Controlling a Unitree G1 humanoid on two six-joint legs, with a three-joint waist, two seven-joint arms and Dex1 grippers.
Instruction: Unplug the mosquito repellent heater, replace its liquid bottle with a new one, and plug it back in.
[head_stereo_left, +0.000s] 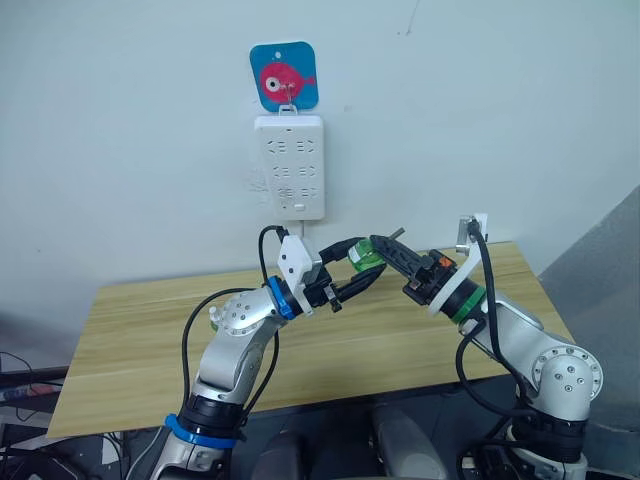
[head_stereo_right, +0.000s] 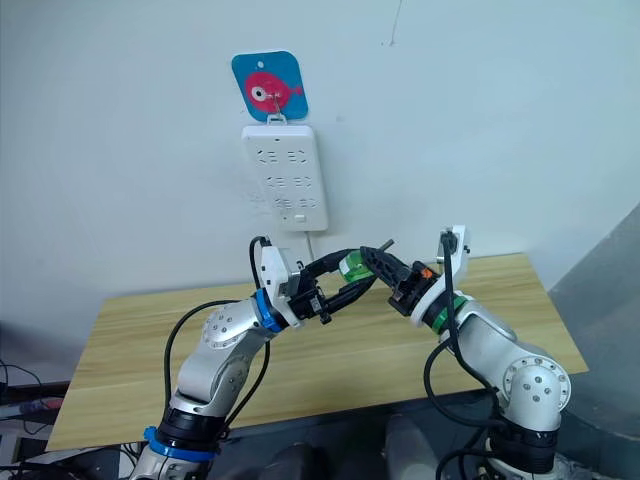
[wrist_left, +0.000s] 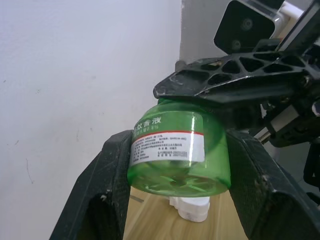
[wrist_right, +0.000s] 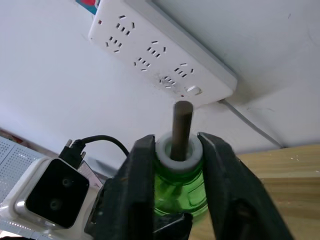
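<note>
A wooden bench (head_stereo_left: 150, 330) spans the lower frame beneath a white power strip (head_stereo_left: 289, 166) hung upper centre on the wall; mid-frame the left tool (head_stereo_left: 358, 268) and right tool (head_stereo_left: 383, 250) meet, both clamped on a green liquid bottle (wrist_left: 175, 155); the white mosquito repellent heater (wrist_left: 191, 209) lies on the bench below it.
</note>
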